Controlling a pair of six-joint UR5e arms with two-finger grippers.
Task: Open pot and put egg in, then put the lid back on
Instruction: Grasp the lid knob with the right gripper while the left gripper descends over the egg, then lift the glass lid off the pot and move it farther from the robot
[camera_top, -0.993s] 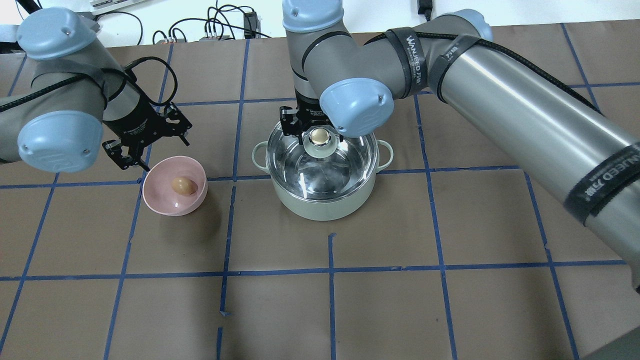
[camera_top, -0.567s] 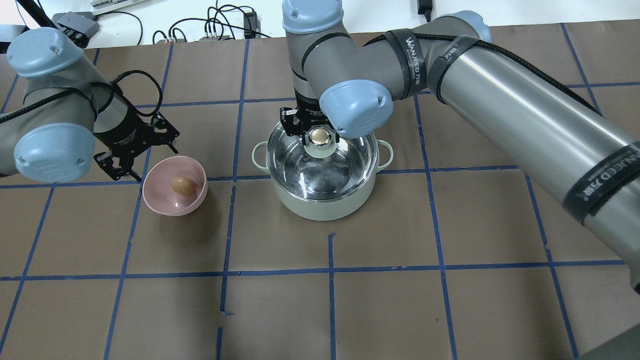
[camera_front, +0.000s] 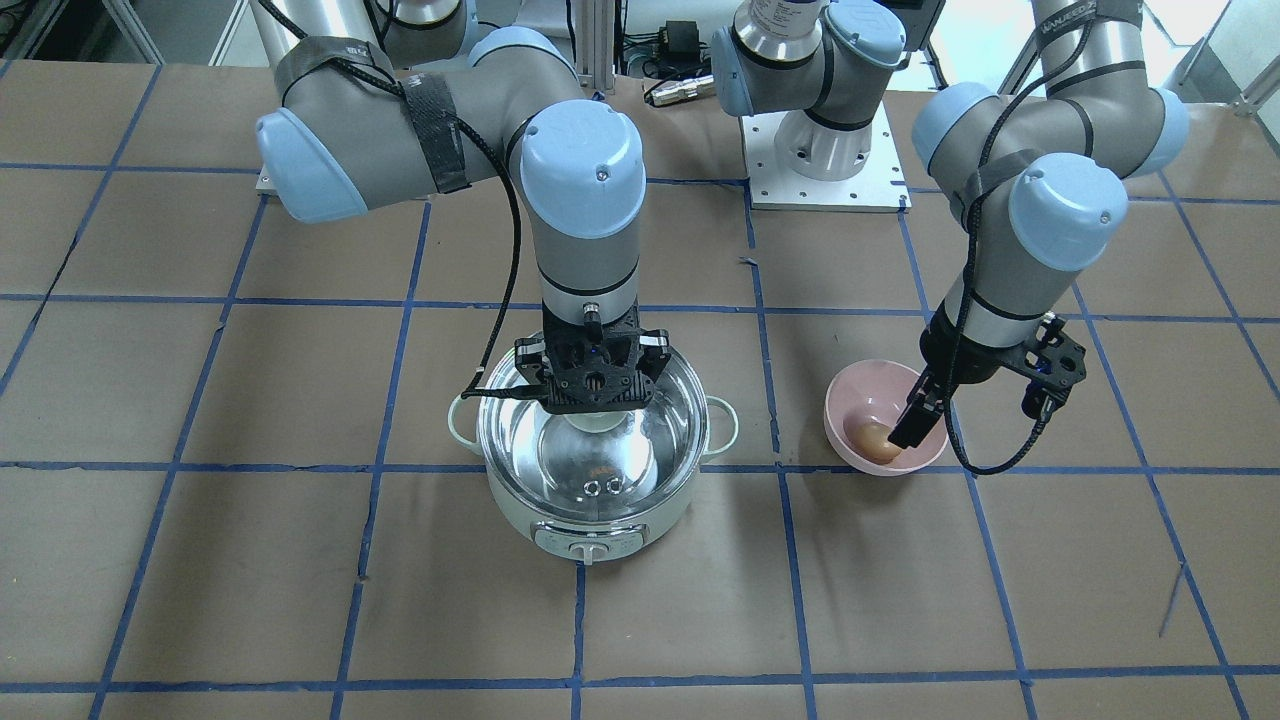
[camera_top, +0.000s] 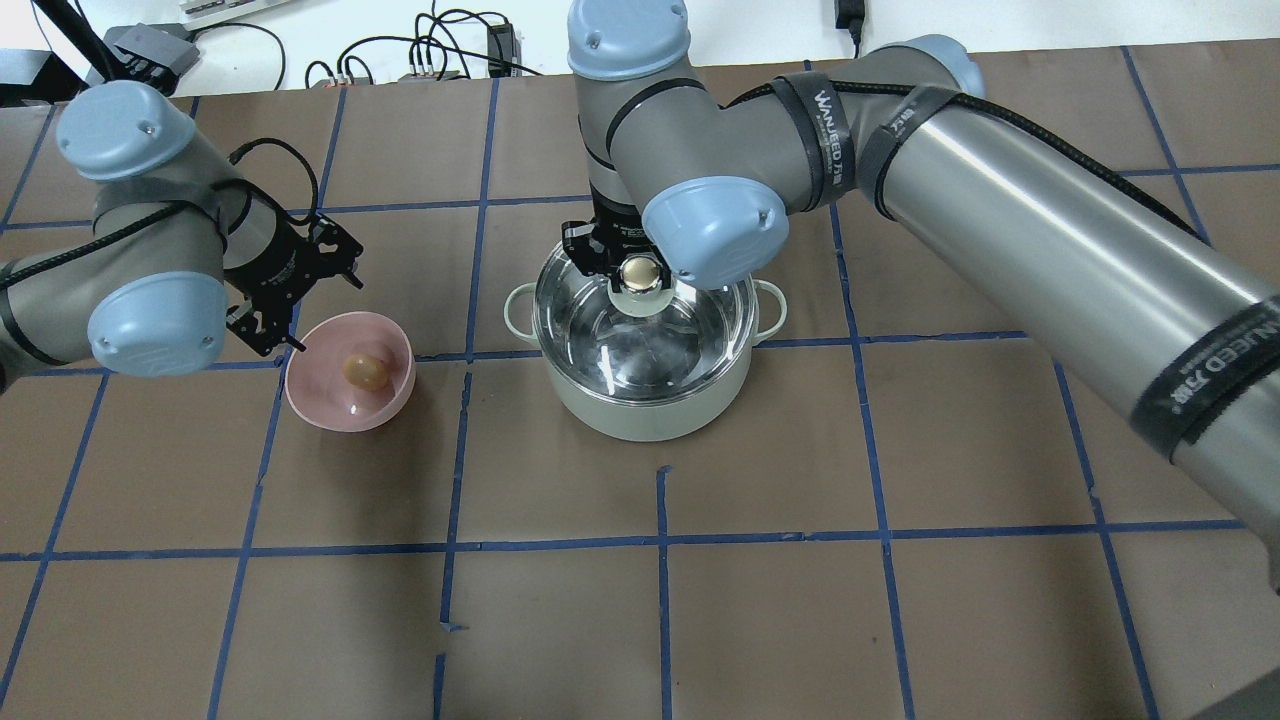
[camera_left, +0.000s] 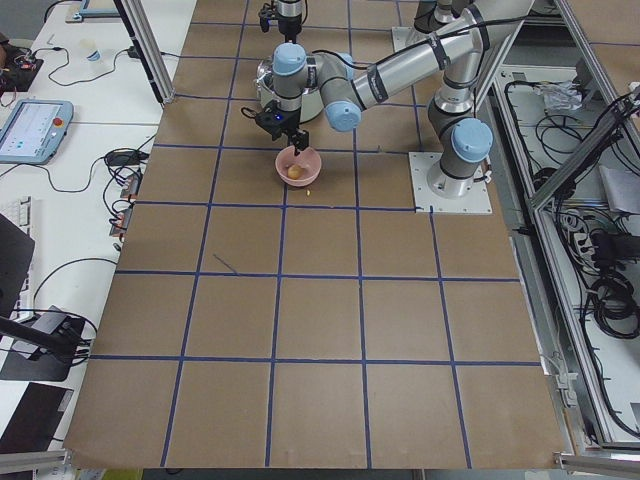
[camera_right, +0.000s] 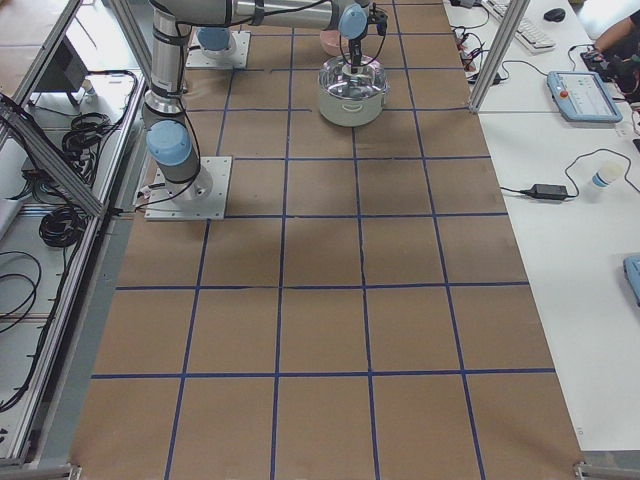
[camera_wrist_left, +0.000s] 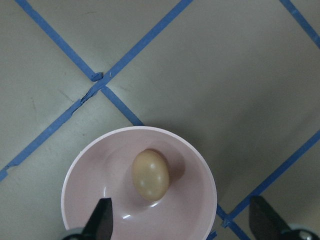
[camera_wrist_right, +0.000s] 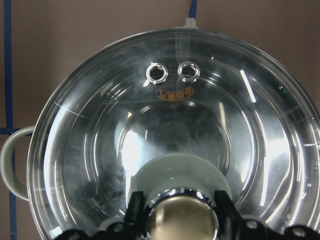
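Note:
The mint-green pot (camera_top: 650, 412) stands mid-table with the glass lid (camera_top: 640, 340) resting on it. My right gripper (camera_top: 640, 268) is down over the lid's beige-gold knob (camera_wrist_right: 182, 222). In the right wrist view its fingers (camera_wrist_right: 135, 212) press both sides of the knob, shut on it. The brown egg (camera_top: 366, 371) lies in a pink bowl (camera_top: 305, 400) to the left of the pot. My left gripper (camera_top: 268, 332) is open and hangs over the bowl's far-left rim. In the left wrist view the egg (camera_wrist_left: 150, 175) lies just ahead of the open fingers (camera_wrist_left: 102, 222).
The table is brown paper with a blue tape grid. The pot's control dial (camera_front: 590, 548) faces away from the robot. Cables and boxes lie along the table's far edge (camera_top: 430, 55). My right arm spans the table's right half above the pot.
My left arm has swung and turned its wrist, bringing the open gripper closer over the bowl's rim. The right gripper stays at the lid knob, barely shifted.

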